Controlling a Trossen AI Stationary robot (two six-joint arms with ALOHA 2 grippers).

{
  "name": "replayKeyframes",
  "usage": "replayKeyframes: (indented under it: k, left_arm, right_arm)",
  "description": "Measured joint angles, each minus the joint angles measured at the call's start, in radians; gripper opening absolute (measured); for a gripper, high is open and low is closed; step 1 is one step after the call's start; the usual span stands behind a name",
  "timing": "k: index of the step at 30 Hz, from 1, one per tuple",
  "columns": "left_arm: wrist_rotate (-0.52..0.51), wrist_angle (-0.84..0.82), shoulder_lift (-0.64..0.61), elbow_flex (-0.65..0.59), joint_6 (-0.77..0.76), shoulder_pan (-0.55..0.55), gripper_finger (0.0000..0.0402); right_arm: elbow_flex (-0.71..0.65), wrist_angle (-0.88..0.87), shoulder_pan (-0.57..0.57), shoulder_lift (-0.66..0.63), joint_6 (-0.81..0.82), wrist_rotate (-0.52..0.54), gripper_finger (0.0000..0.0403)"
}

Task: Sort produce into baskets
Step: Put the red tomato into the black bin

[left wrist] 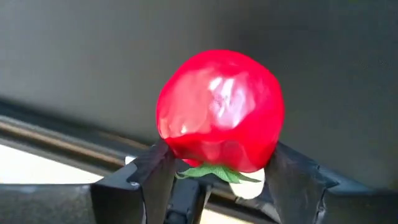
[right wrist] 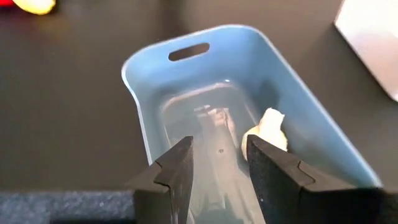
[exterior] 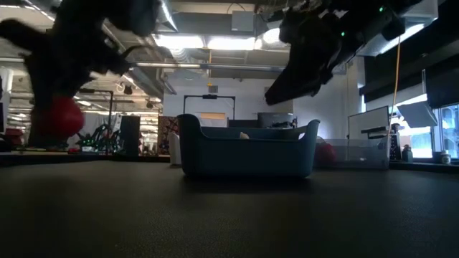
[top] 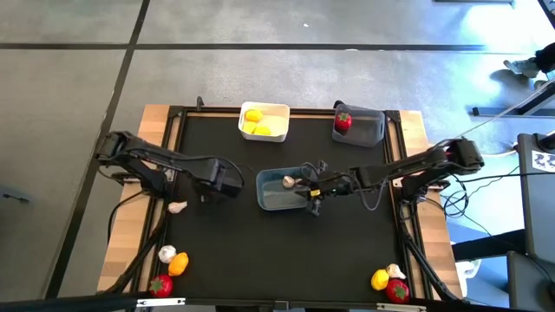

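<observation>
From above, my left gripper (top: 227, 184) hovers over the black worktop (top: 217, 251) left of the blue-grey basket (top: 270, 198); my right gripper (top: 305, 185) hangs over that basket, where a garlic bulb (top: 288, 181) lies. At table height, an open workshop lies behind. My left wrist shows jaws grasping a red tomato (left wrist: 219, 111) by its sides: glossy, probably light and slippery. My right jaws stand apart, empty.
</observation>
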Motion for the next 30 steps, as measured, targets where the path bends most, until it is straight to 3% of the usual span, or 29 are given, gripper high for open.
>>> replayKeyframes:
  k: [16,23,30]
  left_arm:
    - [-0.067,0.101,0.000,0.372,0.031,0.002,0.0218]
    - [-0.071,0.247,0.019,0.447,0.099,0.009,0.0218]
    - [-0.071,0.261,0.122,0.544,0.189,0.030,0.0218]
  right_arm:
    - [0.000,-0.309,0.043,-0.314,0.080,-0.048,0.0149]
    - [0.000,-0.472,0.162,-0.420,0.192,0.034,0.0149]
    - [0.000,-0.587,0.311,-0.445,0.339,0.157,0.0149]
